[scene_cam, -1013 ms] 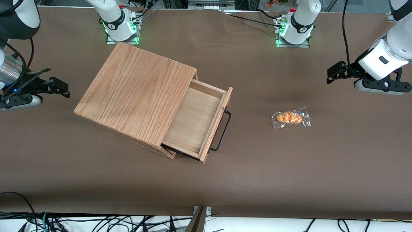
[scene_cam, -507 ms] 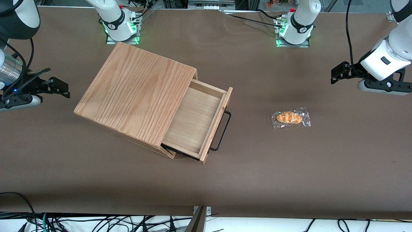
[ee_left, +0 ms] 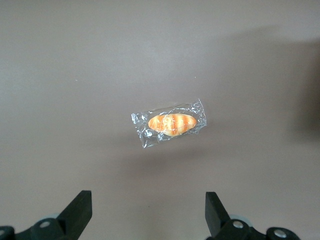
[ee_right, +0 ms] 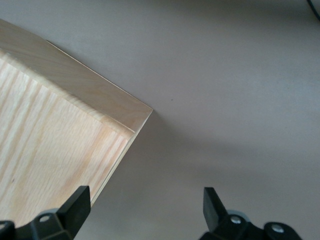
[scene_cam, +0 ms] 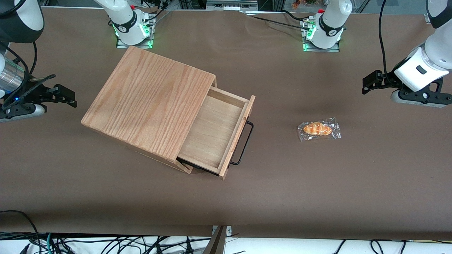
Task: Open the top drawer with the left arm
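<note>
The top drawer [scene_cam: 215,135] sticks well out of the wooden box [scene_cam: 148,102]. You can see its pale floor, and nothing lies in it. Its thin black handle [scene_cam: 244,143] runs across its front, on the side that faces the working arm's end of the table. So the job looks done: the drawer is already open.

The left arm [scene_cam: 429,53] is far from the drawer now. It hangs high over the brown table [scene_cam: 317,197], at the working arm's end. Its gripper [ee_left: 148,212] holds nothing. The two black fingers [ee_left: 80,210] stand wide apart, with nothing between them.

A small bread roll in a clear wrapper [scene_cam: 319,129] lies flat on the table, between the drawer and the gripper and well apart from both. The wrist camera looks straight down on the bread roll [ee_left: 171,123]. It is not part of this job.

I think the step in hand is the end of the task: the arm has let go and is off to the side. If the drawer had to come out more, the gripper would need to go to the black handle, close on it, and pull straight away from the box. Otherwise the arm only needs to keep away from the drawer and the roll.
</note>
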